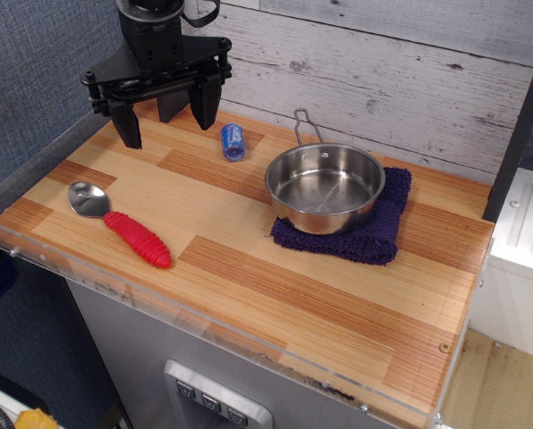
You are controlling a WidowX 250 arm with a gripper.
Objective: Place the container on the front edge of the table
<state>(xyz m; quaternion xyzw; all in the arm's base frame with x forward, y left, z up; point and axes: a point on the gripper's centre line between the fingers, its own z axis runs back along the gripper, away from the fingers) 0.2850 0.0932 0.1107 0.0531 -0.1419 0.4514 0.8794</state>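
The container (233, 141), a small blue can with white and red marks and a silvery end, lies tipped on its side near the back of the worktop (249, 268), close to the whitewashed plank wall. Taking the can as the marker: just to its right stands a steel pot (325, 187), its wire handle reaching up and back toward the wall, its rim near the can but not touching it. The pot sits on a dark blue cloth (374, 232) that spreads out beyond the pot on the far side from the can.

To the left of the can, and a little behind it, hangs the black claw (165, 112). Its two dark fingers point down and stand well apart, gaping wide with nothing between them. The nearer finger (204, 100) is close to the can, yet clear of it.

Forward and to the left of the can, well apart from it, lies a spoon (119, 222) with a metal bowl and a ribbed red handle, set at a slant on the wood. The front edge of the worktop, with its clear acrylic rim, is far from the can.
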